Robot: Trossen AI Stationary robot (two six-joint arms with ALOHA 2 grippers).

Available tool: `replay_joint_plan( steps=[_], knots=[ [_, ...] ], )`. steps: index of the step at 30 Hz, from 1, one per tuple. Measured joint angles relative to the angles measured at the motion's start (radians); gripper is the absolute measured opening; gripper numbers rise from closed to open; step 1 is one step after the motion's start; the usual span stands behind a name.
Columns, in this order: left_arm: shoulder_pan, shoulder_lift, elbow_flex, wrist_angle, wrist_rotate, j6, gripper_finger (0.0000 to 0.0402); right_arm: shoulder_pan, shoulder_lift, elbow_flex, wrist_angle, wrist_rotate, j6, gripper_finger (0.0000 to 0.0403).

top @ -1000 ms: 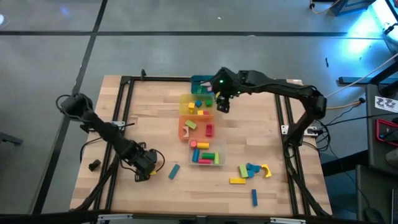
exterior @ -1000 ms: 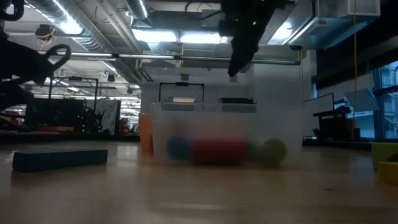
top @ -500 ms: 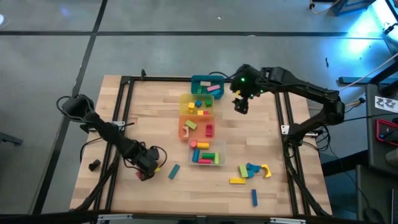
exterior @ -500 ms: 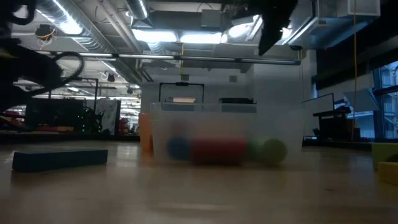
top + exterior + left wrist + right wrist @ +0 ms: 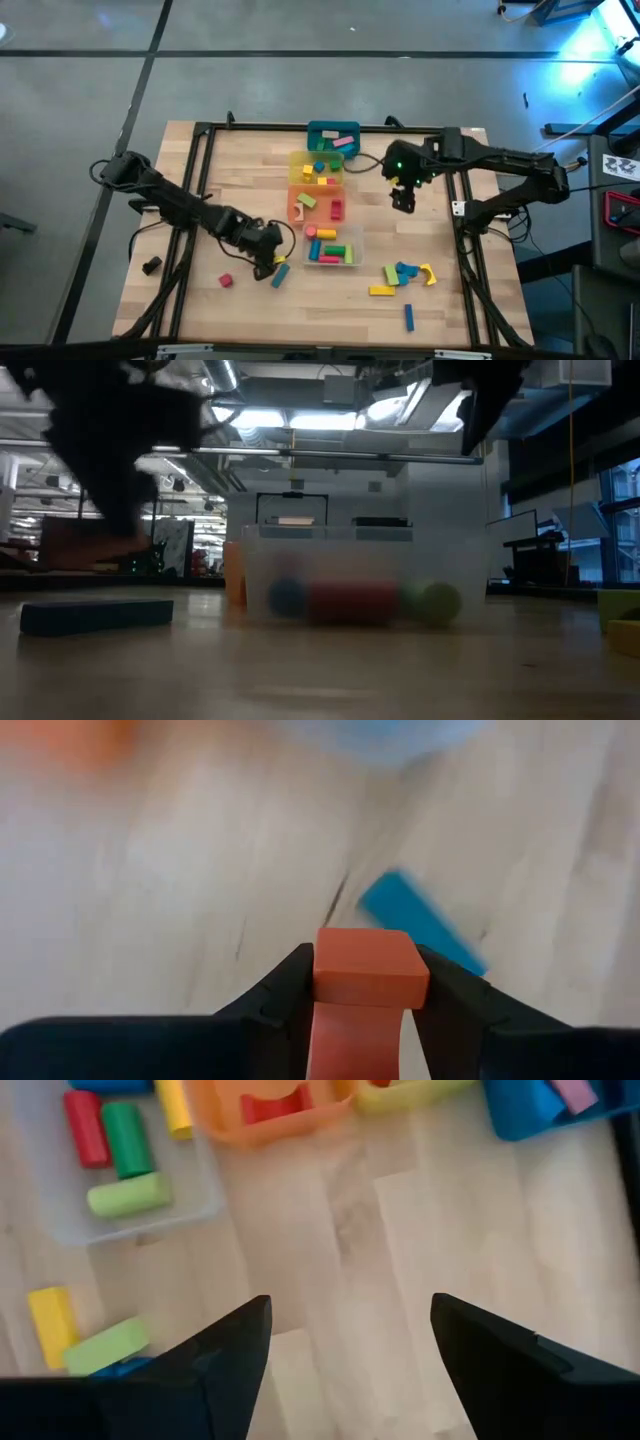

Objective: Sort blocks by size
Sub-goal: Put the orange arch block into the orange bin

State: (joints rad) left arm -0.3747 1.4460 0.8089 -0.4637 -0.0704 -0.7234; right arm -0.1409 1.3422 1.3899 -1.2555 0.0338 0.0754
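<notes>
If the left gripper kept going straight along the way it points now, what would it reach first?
Probably the flat blue bar block, lying on the wooden table just ahead of the left gripper, which is shut on a red-orange rectangular block. Depth is unclear, so it might pass just beside it.

No text, label, brand, number or sign can be read in any of the views. The blocks and the bins show plain coloured faces with no markings that can be made out, and the table shows only bare wood grain. At the right edge of the high view, off the table, a small white sheet (image 5: pixel 622 163) carries dark marks, but they are too small to read. The room seen in the low view has equipment and screens in the distance, and nothing on them is legible.
</notes>
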Motion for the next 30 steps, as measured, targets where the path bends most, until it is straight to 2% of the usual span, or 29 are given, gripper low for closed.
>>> replay_joint_plan(
  steps=[5,11,17,23,30],
  knots=[
    [0.07,0.0,0.089,0.018,-0.02,0.202,0.0123,0.069,-0.001,-0.039,0.009,0.0,0.077,0.0276],
    [0.178,-0.001,0.124,0.147,-0.177,0.449,0.0125,0.151,0.0,-0.116,0.027,0.001,0.147,0.0276],
    [0.286,0.006,0.124,0.276,-0.184,0.667,0.0133,0.241,0.0,-0.185,0.025,0.0,0.296,0.0276],
    [0.366,0.008,0.121,0.288,-0.182,0.757,0.0135,0.344,0.0,-0.25,0.034,-0.001,0.429,0.0276],
    [0.415,0.011,0.099,0.298,-0.181,0.756,0.0136,0.436,0.003,-0.315,0.061,-0.001,0.547,0.0276]
  ],
)
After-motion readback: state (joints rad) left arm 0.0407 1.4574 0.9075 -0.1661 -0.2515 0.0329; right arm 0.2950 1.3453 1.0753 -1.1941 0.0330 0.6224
